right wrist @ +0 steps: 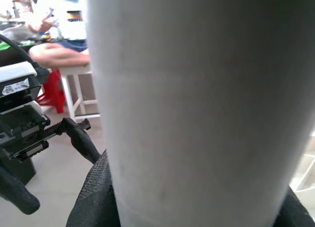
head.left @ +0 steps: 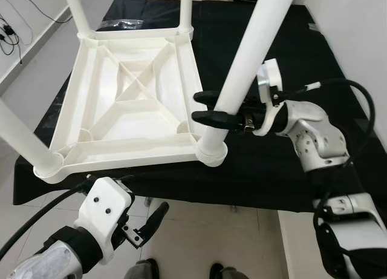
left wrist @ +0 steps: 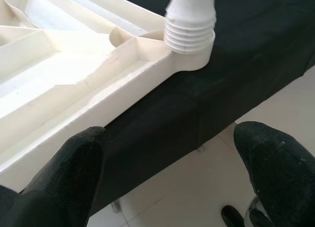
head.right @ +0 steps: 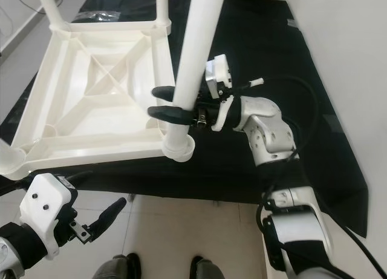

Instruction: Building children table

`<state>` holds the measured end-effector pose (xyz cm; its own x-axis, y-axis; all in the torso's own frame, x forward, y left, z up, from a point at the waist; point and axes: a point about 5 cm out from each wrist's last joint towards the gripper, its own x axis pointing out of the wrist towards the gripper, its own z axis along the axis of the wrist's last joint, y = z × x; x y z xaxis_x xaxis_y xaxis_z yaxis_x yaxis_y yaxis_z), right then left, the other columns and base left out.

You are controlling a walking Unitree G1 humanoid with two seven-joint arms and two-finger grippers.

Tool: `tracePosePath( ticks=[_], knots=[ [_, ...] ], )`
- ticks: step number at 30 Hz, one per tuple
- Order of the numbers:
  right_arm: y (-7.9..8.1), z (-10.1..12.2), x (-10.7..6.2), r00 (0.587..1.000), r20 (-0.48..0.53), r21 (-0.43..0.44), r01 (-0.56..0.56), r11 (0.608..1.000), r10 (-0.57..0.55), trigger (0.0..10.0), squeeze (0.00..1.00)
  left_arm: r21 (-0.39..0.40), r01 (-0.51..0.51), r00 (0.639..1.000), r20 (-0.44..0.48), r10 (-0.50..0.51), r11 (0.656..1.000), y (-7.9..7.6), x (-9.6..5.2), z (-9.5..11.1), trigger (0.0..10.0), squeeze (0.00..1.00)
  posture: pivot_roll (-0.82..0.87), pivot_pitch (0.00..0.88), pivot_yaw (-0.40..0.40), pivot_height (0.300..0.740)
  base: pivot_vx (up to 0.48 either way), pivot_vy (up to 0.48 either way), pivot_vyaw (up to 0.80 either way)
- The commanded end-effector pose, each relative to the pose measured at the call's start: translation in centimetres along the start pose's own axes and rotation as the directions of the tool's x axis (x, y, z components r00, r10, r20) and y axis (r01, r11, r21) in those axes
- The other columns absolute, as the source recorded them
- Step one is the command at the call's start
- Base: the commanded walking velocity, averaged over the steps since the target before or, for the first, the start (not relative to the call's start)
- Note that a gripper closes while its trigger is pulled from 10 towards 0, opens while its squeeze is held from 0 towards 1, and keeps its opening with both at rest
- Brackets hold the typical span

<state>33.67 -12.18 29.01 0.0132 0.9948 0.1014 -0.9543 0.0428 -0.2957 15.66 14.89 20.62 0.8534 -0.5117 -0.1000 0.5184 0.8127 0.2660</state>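
While upturned on the black cloth [head.left: 290,164], white tabletop [head.left: 130,103], near leg [head.left: 242,67] pinched by right pincer [head.left: 202,108]; left pincer [head.left: 151,224] spread.

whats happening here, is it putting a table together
Yes. A white plastic children's table lies upside down on a black cloth, legs pointing up. The right gripper is closed around the near right leg, which sits in its corner socket. The left gripper is held open just in front of the cloth's near edge, holding nothing. A person sits on a white stool in the background.
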Motion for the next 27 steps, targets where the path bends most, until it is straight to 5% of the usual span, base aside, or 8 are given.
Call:
tracePosePath(
  ticks=[1, 10, 27],
  knots=[
    [-0.1, -0.3, 0.3, 0.997, -0.049, -0.007, -0.06, 0.998, 0.06, 10.0, 0.0, 0.032, 0.005, 1.0, 0.004, -0.005, 0.999, -0.5, -0.2, -0.1, 10.0, 0.0, 0.07, 0.353, -0.065, 0.74, 0.0, 0.0, 0.0],
    [-1.0, 0.6, 0.0, 0.99, -0.06, 0.006, -0.128, 0.992, 0.128, 10.0, 0.0, 0.052, -0.002, 0.999, 0.035, 0.0, 0.999, -1.3, -0.5, -0.2, 10.0, 0.0, 0.08, 0.376, -0.08, 0.74, 0.0, 0.0, 0.0],
    [-0.3, 0.9, -0.3, 0.967, -0.066, 0.063, -0.24, 0.969, 0.244, 10.0, 0.0, 0.071, -0.01, 0.998, 0.055, 0.006, 0.997, -2.0, -0.8, -0.3, 10.0, 0.0, 0.08, 0.383, -0.076, 0.74, 0.0, 0.0, 0.0]
  ],
)
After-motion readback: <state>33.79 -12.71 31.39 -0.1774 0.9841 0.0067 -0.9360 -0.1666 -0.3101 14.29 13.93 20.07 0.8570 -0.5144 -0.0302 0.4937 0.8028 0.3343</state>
